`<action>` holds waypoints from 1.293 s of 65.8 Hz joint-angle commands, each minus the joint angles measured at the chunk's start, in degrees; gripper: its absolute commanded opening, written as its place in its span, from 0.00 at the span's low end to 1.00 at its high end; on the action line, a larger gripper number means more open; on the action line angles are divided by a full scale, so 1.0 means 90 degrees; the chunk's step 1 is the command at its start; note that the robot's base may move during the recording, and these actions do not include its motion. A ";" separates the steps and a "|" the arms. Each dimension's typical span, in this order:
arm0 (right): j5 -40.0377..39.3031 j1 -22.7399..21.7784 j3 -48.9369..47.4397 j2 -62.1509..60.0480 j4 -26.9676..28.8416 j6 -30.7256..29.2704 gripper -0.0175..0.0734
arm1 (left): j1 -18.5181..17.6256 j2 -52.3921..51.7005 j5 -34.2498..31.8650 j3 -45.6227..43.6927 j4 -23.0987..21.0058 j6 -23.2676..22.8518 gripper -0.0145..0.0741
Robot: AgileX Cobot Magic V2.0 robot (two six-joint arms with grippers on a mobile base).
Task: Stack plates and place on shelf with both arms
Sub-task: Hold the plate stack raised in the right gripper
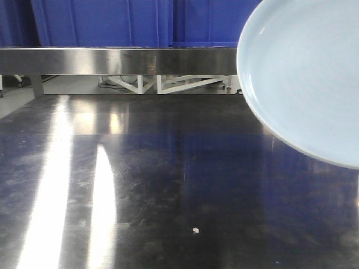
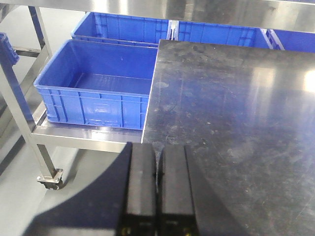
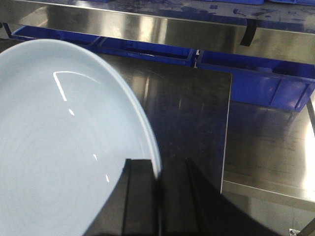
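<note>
Right gripper [image 3: 158, 167] clamped on rim of blue plate [image 3: 59, 147], left gripper [image 2: 157, 150] pinched together at left edge of steel table [image 2: 236, 123], blue crate [image 2: 93, 91] beside

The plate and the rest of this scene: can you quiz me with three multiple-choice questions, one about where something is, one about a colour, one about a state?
1. Where does the plate sit in the front view?
A) upper right
B) lower left
C) dead centre

2. What colour are the bins beside the table?
A) red
B) blue
C) green

3. The left gripper is:
A) holding something
B) wide open
C) shut and empty

Answers:
1 A, it fills the upper right corner.
2 B, the left wrist view shows them blue.
3 C, its fingers meet with nothing between them.
</note>
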 commanded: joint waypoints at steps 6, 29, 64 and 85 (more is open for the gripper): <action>-0.1008 -0.0037 -0.0060 -0.0156 -0.0022 -0.0019 0.25 | -0.0028 0.0040 -0.0495 -0.0186 -0.0004 -0.0033 0.26; -0.0973 -0.0029 -0.0054 -0.0156 -0.0022 -0.0019 0.25 | -0.0028 0.0040 -0.0495 -0.0186 -0.0004 -0.0033 0.26; -0.0920 -0.0029 -0.0054 -0.0156 -0.0022 -0.0019 0.25 | -0.0028 0.0040 -0.0495 -0.0186 -0.0004 -0.0033 0.26; -0.0920 -0.0029 -0.0054 -0.0156 -0.0022 -0.0019 0.25 | -0.0028 0.0040 -0.0495 -0.0186 -0.0004 -0.0033 0.26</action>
